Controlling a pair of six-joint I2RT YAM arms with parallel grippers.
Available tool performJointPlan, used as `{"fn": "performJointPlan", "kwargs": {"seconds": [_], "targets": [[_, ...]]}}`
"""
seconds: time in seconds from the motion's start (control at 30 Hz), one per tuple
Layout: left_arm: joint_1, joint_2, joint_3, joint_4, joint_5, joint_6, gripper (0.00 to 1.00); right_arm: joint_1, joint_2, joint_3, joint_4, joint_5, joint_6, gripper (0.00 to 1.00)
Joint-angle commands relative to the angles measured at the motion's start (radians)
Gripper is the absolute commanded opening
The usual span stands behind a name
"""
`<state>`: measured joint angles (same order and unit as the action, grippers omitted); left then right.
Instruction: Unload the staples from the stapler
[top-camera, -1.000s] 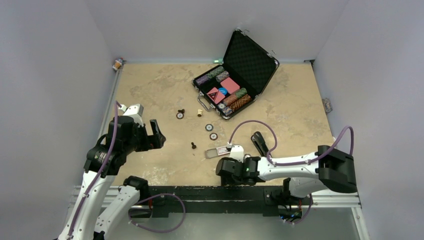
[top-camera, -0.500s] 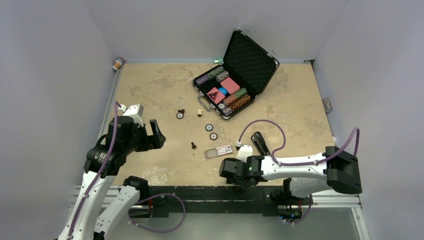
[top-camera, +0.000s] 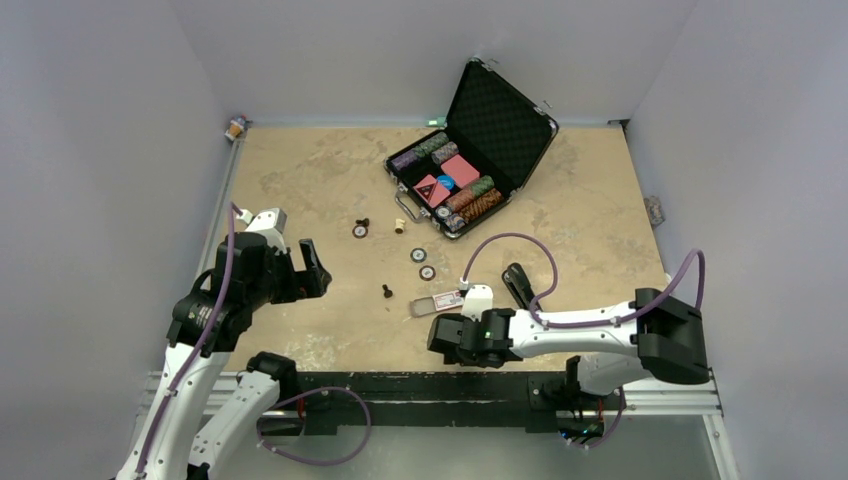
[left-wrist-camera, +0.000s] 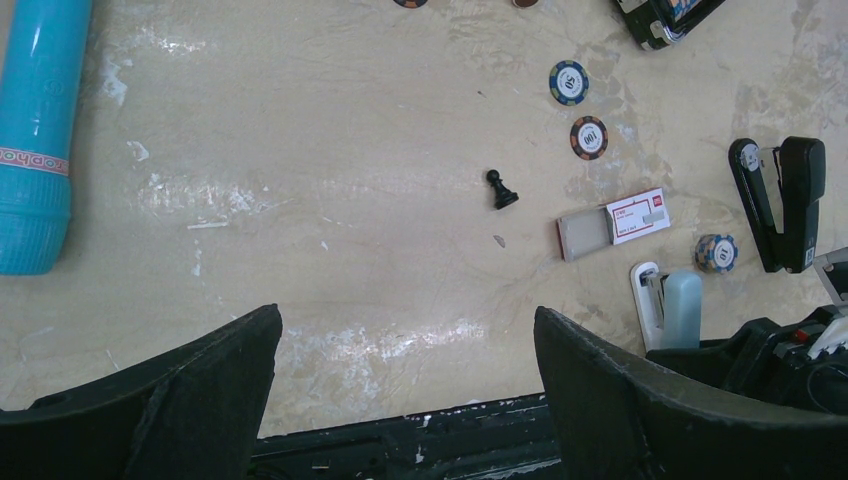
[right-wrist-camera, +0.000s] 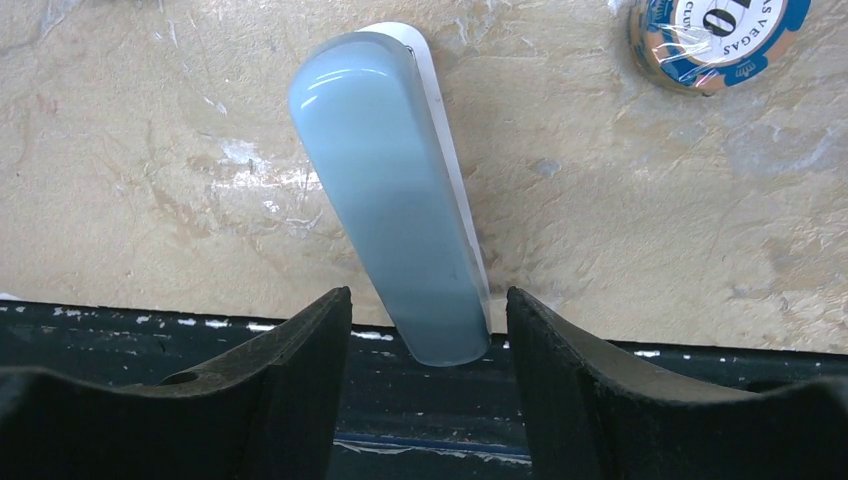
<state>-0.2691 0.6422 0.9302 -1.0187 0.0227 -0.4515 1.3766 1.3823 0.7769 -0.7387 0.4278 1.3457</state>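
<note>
Top external: mottled beige tabletop (top-camera: 320, 180) between plain grey walls (top-camera: 100, 130).

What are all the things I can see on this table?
Light blue stapler: one, pale blue, near edge.
Black stapler: one, black, right of it.
Small box: one, red-white-grey, left of the staplers.
Poker chips: at least four loose, mixed colours, mid-table.
Chess pieces: two, black, mid-table.
Case: one, black, open, far side, chips inside.
Tube: one, turquoise, left side.
Table: one, tan.
Left gripper: one, black, open, above the table's left.
Right gripper: one, black, open, straddling the Light blue stapler.
</note>
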Motion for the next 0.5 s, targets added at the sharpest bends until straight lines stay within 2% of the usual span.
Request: {"fn": "performJointPlan", "kwargs": {"seconds": [0.0, 0.2, 0.47], "targets": [[0.006, -0.004, 0.030, 0.019, 0.014, 0.022, 1.00, 0.006, 0.002, -0.012, 0.025, 0.030, -0.006, 0.61], [0.007, -0.004, 0.030, 0.020, 0.016, 0.022, 1.00, 0.004, 0.024, -0.003, 0.034, 0.047, -0.022, 0.56], [0.007, -0.005, 0.030, 0.019, 0.013, 0.022, 1.00, 0.004, 0.096, -0.002, 0.073, 0.009, -0.059, 0.54]]}}
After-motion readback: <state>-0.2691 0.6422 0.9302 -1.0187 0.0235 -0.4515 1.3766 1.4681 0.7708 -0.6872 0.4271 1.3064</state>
